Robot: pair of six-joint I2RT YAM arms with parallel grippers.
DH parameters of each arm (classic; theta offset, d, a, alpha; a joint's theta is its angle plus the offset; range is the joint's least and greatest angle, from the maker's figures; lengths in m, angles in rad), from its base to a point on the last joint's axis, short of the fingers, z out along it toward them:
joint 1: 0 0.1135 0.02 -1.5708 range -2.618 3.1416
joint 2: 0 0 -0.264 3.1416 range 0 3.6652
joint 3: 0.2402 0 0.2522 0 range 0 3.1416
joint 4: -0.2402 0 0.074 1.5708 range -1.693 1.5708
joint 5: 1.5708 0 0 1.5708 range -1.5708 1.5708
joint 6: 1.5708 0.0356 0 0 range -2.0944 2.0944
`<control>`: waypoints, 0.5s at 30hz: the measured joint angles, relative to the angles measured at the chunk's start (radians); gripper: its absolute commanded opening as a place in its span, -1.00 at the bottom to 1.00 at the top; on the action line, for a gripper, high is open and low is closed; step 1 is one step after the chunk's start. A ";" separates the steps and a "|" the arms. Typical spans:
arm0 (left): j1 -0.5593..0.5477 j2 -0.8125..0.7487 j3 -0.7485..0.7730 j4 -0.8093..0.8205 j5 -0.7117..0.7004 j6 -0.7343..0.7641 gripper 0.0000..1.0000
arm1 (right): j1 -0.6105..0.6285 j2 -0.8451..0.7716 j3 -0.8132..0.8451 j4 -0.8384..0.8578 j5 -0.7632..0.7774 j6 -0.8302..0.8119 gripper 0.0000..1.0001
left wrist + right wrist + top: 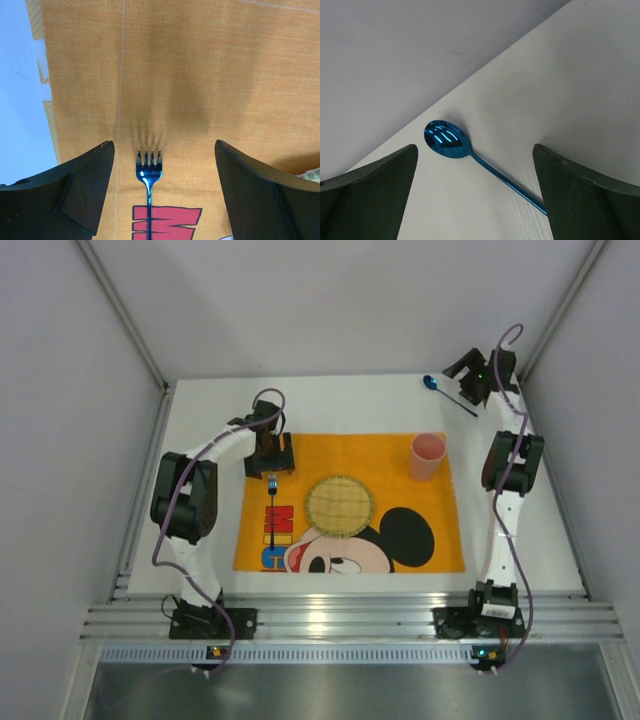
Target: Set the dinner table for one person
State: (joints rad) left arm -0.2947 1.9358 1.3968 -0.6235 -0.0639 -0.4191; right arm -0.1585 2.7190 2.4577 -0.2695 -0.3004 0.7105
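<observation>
Tabletop (200, 410): white, matte, flat, fixed under both arms. Judged rigid and smooth. It is the bearing surface and not something to grip, and thin metal lying on it will probably slide rather than lift.

An orange placemat (350, 445) lies in the middle of it. On the placemat are a woven round mat (339, 505) at the centre, a pink cup (428, 455) upright at the far right, and a blue fork (149, 167) flat along the left strip with its tines pointing to the far side.

Left end effector (164, 146): fingers spread wide with nothing between them but cloth and the fork's head. It holds nothing.

Right end effector (475, 148): also spread wide and empty, over the far right corner. A blue spoon (447, 140) lies on the bare tabletop there, off the placemat and near the back wall. Its bowl faces up and its handle runs toward one finger. I cannot tell whether that finger touches it.

Handling judgement for the spoon:
- It looks light, stiff, polished and slippery, and it lies very low against a hard surface.
- The thin handle offers little height to pinch.
- Best hold: across the handle just behind the bowl, fingers square to the shaft and tips down at the surface.
- Main risk: it skates away or pivots as the fingers close.
</observation>
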 measured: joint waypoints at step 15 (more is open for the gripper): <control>0.011 -0.004 -0.055 0.014 0.004 -0.001 0.73 | 0.032 -0.180 -0.286 -0.033 -0.037 -0.153 0.84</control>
State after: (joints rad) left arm -0.2836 1.9320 1.3422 -0.6094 -0.0597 -0.4198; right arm -0.1265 2.5389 2.1712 -0.3023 -0.3374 0.5571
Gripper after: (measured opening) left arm 0.863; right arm 0.966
